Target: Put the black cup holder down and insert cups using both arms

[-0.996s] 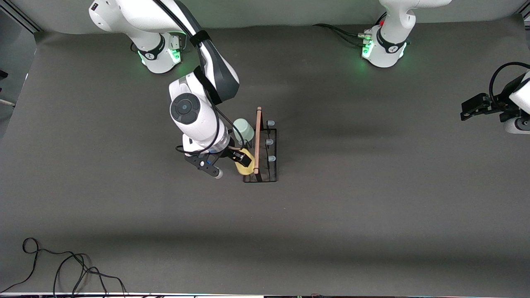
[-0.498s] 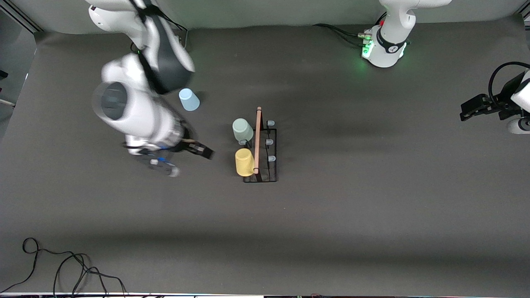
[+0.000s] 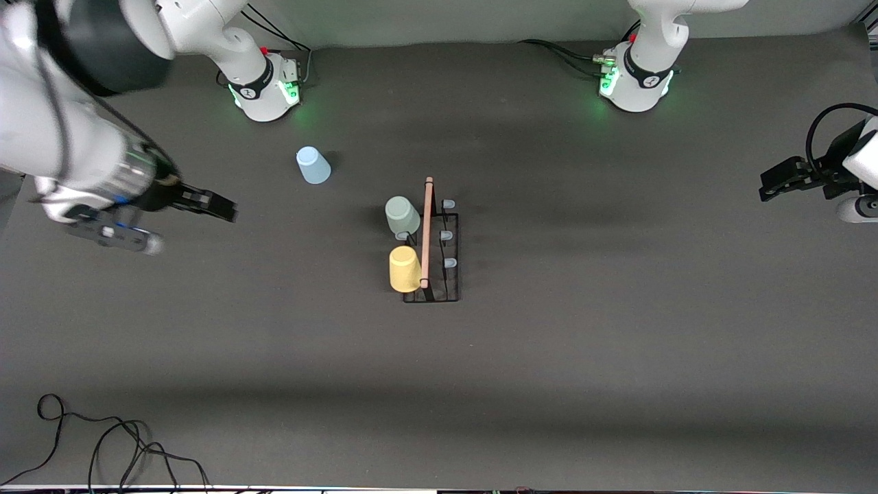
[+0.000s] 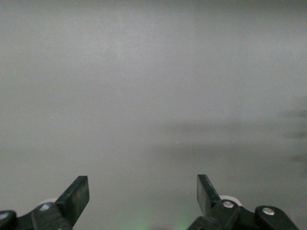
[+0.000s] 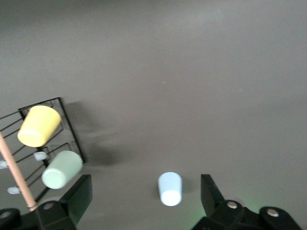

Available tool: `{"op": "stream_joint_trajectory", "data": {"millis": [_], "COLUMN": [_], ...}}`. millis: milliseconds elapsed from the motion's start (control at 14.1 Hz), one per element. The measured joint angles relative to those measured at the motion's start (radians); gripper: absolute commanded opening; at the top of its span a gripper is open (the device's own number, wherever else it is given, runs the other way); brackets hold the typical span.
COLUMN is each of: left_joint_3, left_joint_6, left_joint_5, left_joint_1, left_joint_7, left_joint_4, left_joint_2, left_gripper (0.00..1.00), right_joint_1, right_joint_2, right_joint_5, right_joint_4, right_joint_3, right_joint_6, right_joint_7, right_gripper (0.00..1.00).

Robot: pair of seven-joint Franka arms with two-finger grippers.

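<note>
The black cup holder (image 3: pixel 455 274) stands mid-table, its wooden rod (image 3: pixel 427 233) on top. A pale green cup (image 3: pixel 402 215) and a yellow cup (image 3: pixel 405 268) hang on its pegs on the side toward the right arm's end. They show again in the right wrist view as green cup (image 5: pixel 61 169), yellow cup (image 5: pixel 38 125) and holder (image 5: pixel 68 125). A pale blue cup (image 3: pixel 313 165) (image 5: pixel 170 188) stands upside down on the mat, farther from the front camera than the holder. My right gripper (image 3: pixel 221 207) (image 5: pixel 145 191) hangs open and empty over bare mat at the right arm's end. My left gripper (image 3: pixel 782 182) (image 4: pixel 143 191) waits open at the left arm's end.
Three bare blue-capped pegs (image 3: pixel 446 235) line the holder's side toward the left arm's end. Loose black cables (image 3: pixel 103 442) lie at the table's front edge at the right arm's end. The two green-lit arm bases (image 3: pixel 264 89) (image 3: pixel 634 82) stand along the edge farthest from the front camera.
My right gripper left the yellow cup on its peg and swung fast toward the right arm's end, uncovering the blue cup. The left arm has not moved.
</note>
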Motion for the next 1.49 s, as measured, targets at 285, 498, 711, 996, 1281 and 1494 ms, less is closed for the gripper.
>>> {"op": "stream_joint_trajectory", "data": {"millis": [285,498,711,996,1281,1494], "left_joint_3": [-0.002,-0.008,-0.011,-0.017,-0.012,-0.012], "left_joint_6": [0.0,0.0,-0.001,-0.002,0.001,0.001], "left_joint_5": [0.0,0.0,0.0,0.0,0.0,0.0], "left_joint_1": [-0.001,-0.018,-0.025,-0.027,-0.023,-0.023], "left_joint_7": [-0.023,-0.072,-0.077,-0.078,-0.082,-0.083], "left_joint_4": [0.0,0.0,0.0,0.0,0.0,0.0], "left_joint_2": [0.0,0.0,0.0,0.0,0.0,0.005], "left_gripper": [1.0,1.0,1.0,1.0,1.0,1.0], "right_joint_1": [-0.001,0.0,0.0,-0.119,-0.446,-0.654], "right_joint_2": [-0.033,-0.033,-0.032,-0.032,-0.033,-0.04], "right_joint_5": [-0.08,-0.085,-0.085,-0.086,-0.089,-0.09], "right_joint_4": [0.001,0.001,0.001,0.001,0.001,0.002], "right_joint_3": [-0.048,-0.051,-0.049,0.084,0.403,0.585], "right_joint_6": [-0.008,-0.008,-0.008,-0.008,-0.008,-0.008], "right_joint_7": [-0.111,-0.116,-0.116,-0.116,-0.12,-0.167], "right_gripper": [1.0,1.0,1.0,1.0,1.0,1.0]}}
